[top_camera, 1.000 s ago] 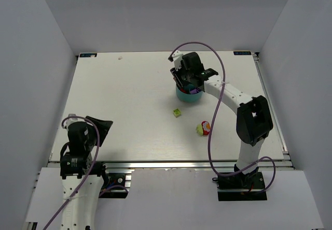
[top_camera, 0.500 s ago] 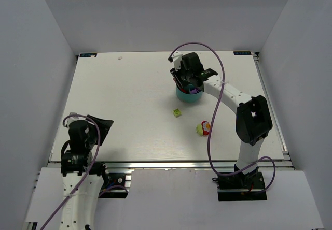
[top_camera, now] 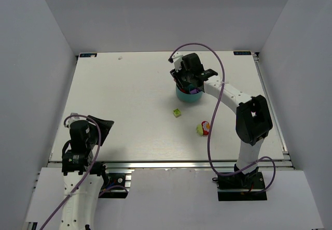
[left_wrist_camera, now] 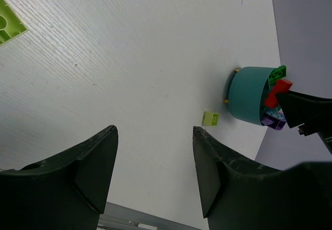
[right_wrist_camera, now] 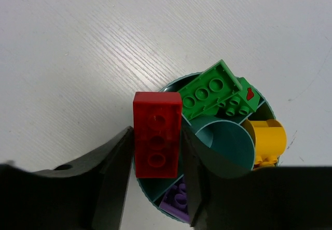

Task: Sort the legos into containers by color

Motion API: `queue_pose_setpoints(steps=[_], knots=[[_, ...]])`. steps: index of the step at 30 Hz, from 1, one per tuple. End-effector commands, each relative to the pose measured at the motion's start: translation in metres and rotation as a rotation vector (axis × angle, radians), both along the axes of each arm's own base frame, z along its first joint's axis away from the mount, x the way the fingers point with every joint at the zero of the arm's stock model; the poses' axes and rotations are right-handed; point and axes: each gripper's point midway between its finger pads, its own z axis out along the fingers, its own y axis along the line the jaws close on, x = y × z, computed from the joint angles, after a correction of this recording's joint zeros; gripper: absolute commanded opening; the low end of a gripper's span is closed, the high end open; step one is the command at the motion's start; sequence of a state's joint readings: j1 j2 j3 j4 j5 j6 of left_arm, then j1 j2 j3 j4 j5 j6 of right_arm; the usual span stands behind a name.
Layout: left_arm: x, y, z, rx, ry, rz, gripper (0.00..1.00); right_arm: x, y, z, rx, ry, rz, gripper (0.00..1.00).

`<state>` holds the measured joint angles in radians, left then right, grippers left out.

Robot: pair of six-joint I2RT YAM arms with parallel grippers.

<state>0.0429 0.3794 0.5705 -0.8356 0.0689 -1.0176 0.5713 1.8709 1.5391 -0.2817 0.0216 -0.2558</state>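
Note:
The teal bowl [top_camera: 188, 96] stands at the table's middle back; its rim also shows in the right wrist view [right_wrist_camera: 155, 199] and its wall in the left wrist view [left_wrist_camera: 248, 95]. My right gripper [right_wrist_camera: 155, 152] is opening around a red brick [right_wrist_camera: 156, 134] just above a wedge compartment on the bowl's left side. Green bricks [right_wrist_camera: 211, 91], a yellow brick [right_wrist_camera: 267, 139] and a purple brick [right_wrist_camera: 176, 199] lie in other wedges. A lime brick [top_camera: 177, 113] lies on the table in front of the bowl. My left gripper [left_wrist_camera: 154, 131] is open and empty at the near left.
A small pile of lime, red and yellow bricks [top_camera: 203, 128] lies right of the lone lime brick. A lime green plate piece [left_wrist_camera: 8, 22] shows at the left wrist view's top left. Grey walls enclose the table on three sides.
The right gripper has barely moved, staying over the bowl with the red brick. The left arm shifted slightly to the right and down.

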Motion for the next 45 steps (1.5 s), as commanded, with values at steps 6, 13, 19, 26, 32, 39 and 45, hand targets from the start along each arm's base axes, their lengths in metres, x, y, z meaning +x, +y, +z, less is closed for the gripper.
queue_pose_setpoints(steps=[6,13,19,26,32,39,45], knots=[[0.002,-0.001,0.001,0.005,-0.01,-0.013,0.69,0.005,-0.005,0.005,-0.002,-0.033,-0.009,0.57],[0.001,0.0,0.002,0.006,-0.007,-0.01,0.69,0.001,-0.001,0.02,0.026,-0.05,0.012,0.58],[0.002,-0.001,0.002,0.005,-0.012,-0.013,0.69,-0.007,0.007,0.047,0.073,-0.09,0.082,0.56],[0.0,-0.001,0.004,0.007,-0.013,-0.013,0.69,-0.007,0.002,0.028,0.033,-0.058,0.073,0.5],[-0.004,0.001,0.005,0.008,-0.016,0.0,0.69,-0.032,0.012,0.056,0.061,-0.087,0.295,0.49],[-0.004,0.002,0.005,0.006,-0.037,0.013,0.69,-0.103,-0.018,0.068,0.046,-0.059,0.506,0.89],[0.0,-0.002,0.011,-0.007,-0.069,-0.011,0.69,-0.173,-0.086,0.025,-0.017,0.226,0.447,0.85]])
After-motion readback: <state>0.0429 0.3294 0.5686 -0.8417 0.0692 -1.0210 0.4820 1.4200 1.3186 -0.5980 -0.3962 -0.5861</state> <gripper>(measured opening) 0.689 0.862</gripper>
